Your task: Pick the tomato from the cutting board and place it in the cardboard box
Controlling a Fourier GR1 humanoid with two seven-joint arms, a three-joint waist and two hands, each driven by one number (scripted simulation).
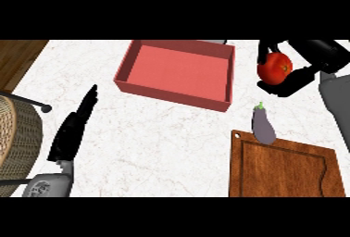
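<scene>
Right hand's fingers (277, 89) were curled round the tomato (275, 68): one black finger arched over its top, others cupped it from below, and the red skin with its stem end showed between them. The right hand (305, 73) came in from the upper right corner, grey forearm trailing down the right edge.

- White marbled counter (150, 148) filled most of the view.
- Red-lined cardboard box (171, 97), open-topped and set at a slight angle, sat at upper centre. Nothing was in it.
- Wooden cutting board (284, 171) lay at lower right, with a hole in its upper left corner.
- Left hand (67, 136) was at lower left, fingers straight and together, pointing up the counter and holding nothing.
- Woven wicker object (10, 139) with metal rods was cut off by the left edge.
- Eggplant (264, 126) lay across the board's far left corner, stem toward the box, half on the wood and half on the counter.
- The tomato sat off the board, beyond the eggplant, just outside the box's right wall. It was not over the box opening, and its height above the counter could not be judged.
</scene>
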